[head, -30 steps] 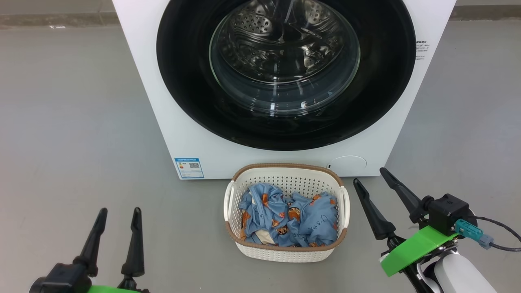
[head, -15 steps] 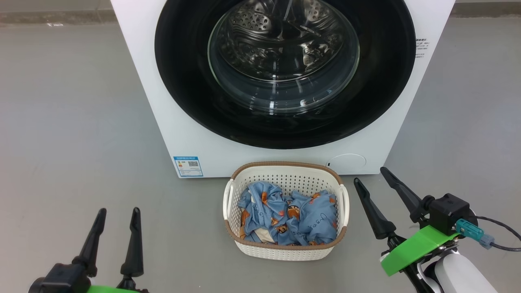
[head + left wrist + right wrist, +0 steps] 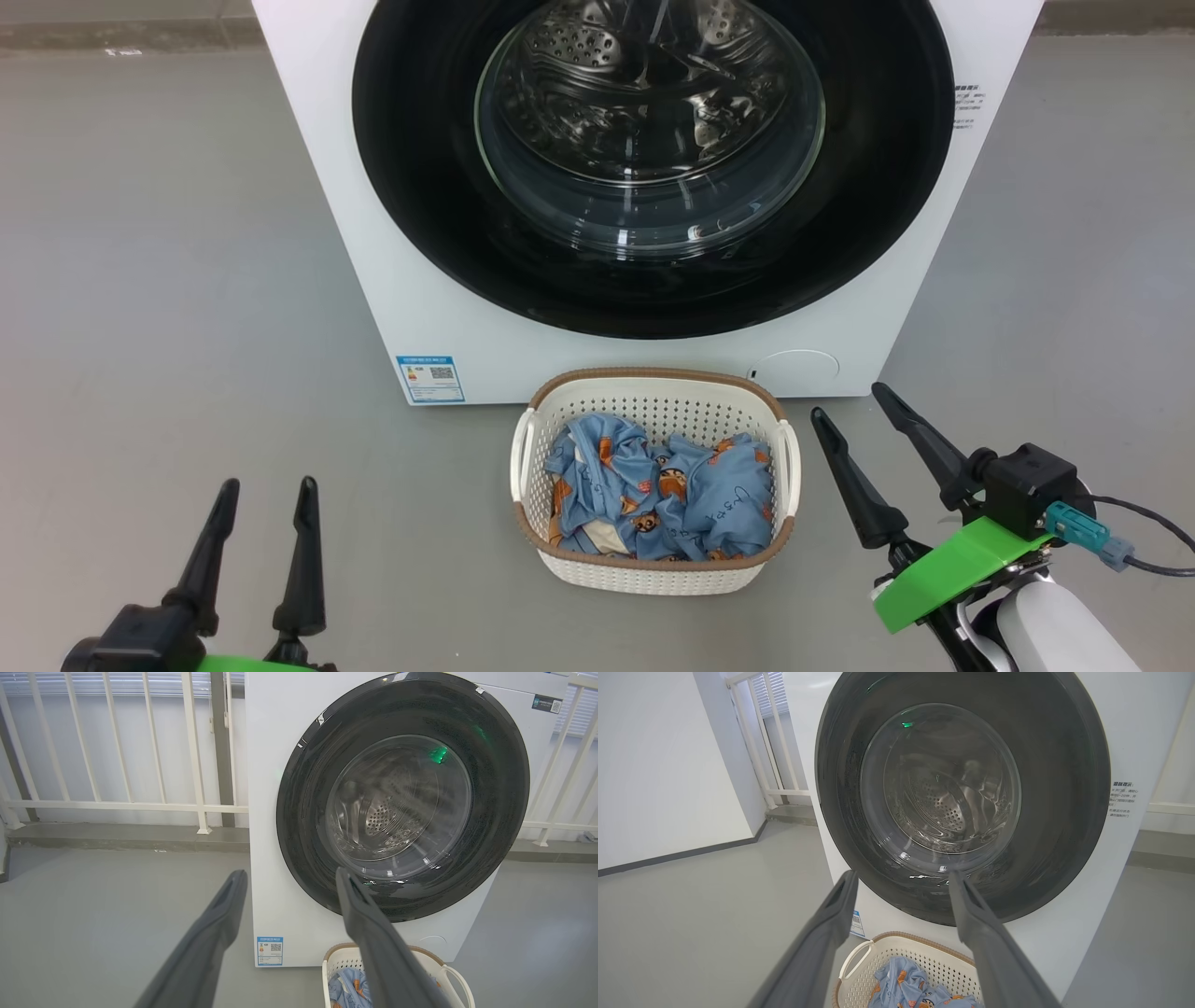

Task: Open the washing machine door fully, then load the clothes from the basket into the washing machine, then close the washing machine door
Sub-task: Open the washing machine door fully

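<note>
while we face the washing machine (image 3: 392,308), left gripper (image 3: 269,483): apart, empty
right gripper (image 3: 848,401): apart, empty
washing machine door (image 3: 420,187): slightly ajar, ahead of both grippers
basket (image 3: 653,375): between our grippers, clothes (image 3: 709,504) inside

The basket (image 3: 653,571) of clothes (image 3: 658,499) sits before the slightly ajar washing machine door (image 3: 420,187).

Smooth grey floor (image 3: 168,280), white railing (image 3: 117,806) above a low kerb (image 3: 117,837); plain white wall (image 3: 658,765)

Black tapered fingers (image 3: 854,485), green wrist plates (image 3: 952,574), a white forearm (image 3: 1055,625), teal plug (image 3: 1074,524) on dark cable (image 3: 1167,568)
</note>
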